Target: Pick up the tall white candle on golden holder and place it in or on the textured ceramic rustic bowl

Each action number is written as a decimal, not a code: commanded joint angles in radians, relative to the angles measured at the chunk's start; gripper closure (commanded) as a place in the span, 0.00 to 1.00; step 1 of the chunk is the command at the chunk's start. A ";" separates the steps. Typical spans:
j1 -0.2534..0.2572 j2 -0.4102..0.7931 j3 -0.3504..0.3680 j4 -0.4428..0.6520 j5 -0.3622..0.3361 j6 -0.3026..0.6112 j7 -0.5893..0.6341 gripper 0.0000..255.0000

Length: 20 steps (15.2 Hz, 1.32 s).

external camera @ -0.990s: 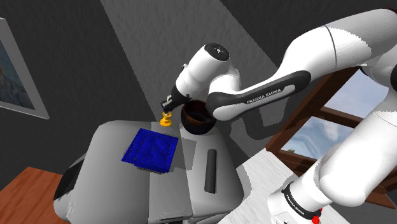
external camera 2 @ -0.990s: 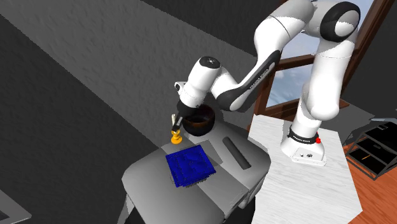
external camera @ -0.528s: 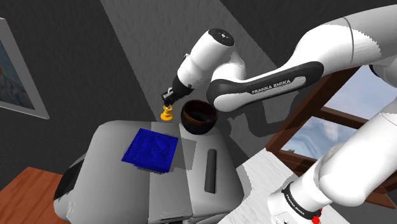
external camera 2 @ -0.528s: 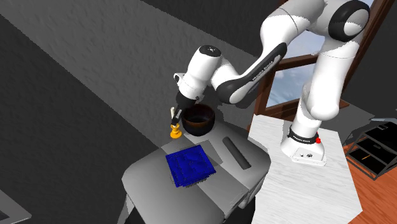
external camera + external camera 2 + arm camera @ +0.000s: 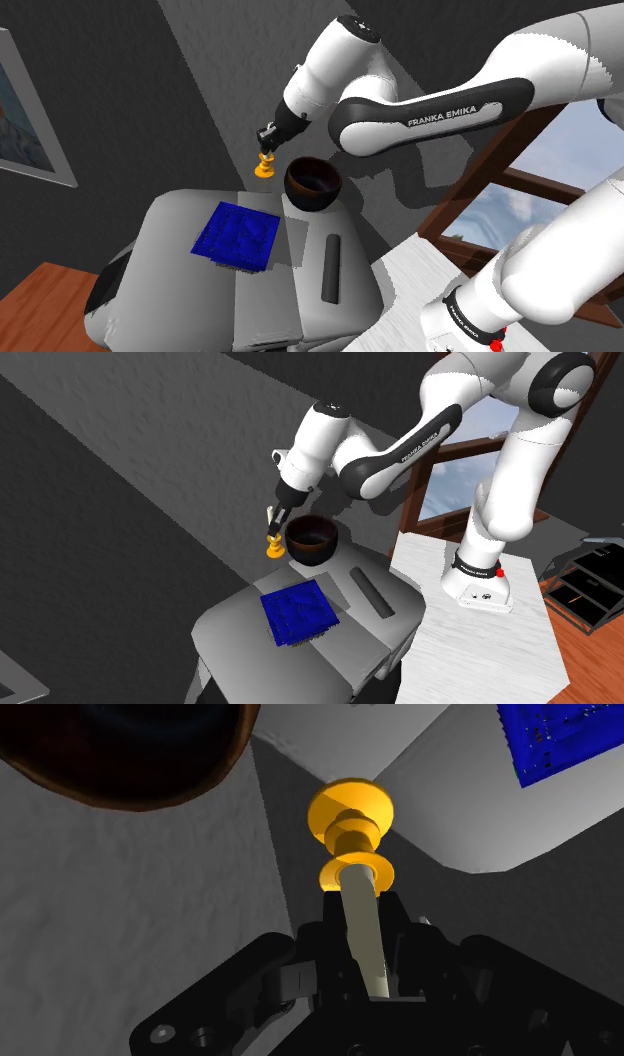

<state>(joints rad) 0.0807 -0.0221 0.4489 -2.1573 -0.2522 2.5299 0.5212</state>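
Note:
A tall whitish candle point(image 5: 362, 934) stands in a golden holder point(image 5: 350, 829). My black gripper point(image 5: 362, 926) is shut on the candle's stem, and the holder hangs below the fingers. In the shoulder view the gripper point(image 5: 267, 141) carries the holder point(image 5: 263, 168) in the air above the grey surface, just to that view's left of the dark brown bowl point(image 5: 314, 185). The second exterior view shows the holder point(image 5: 272, 547) beside the bowl point(image 5: 311, 540), with the gripper point(image 5: 273, 519) above it. The bowl's rim point(image 5: 120, 764) appears beside the candle in the wrist view.
A blue cloth point(image 5: 237, 236) lies flat on the grey surface point(image 5: 180, 280), nearer the camera than the bowl. A dark oblong bar point(image 5: 331, 268) lies to the shoulder view's right of the cloth. A dark wall rises behind; a window point(image 5: 520, 190) stands at the right.
The gripper has risen with the candle and its holder, lifting them off the grey surface. The arm's elbow has moved upward too. The bowl and cloth have stayed put.

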 commanded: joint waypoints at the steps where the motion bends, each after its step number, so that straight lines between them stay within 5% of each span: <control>1: 0.002 -0.011 0.001 0.015 0.015 -0.025 -0.012 1.00; 11: 0.006 -0.056 -0.004 0.095 0.074 -0.141 -0.067 1.00; 20: 0.012 -0.360 -0.163 -0.206 0.271 -0.110 -0.339 1.00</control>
<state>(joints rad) 0.0935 -0.3600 0.3092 -2.3404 0.0053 2.4172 0.2162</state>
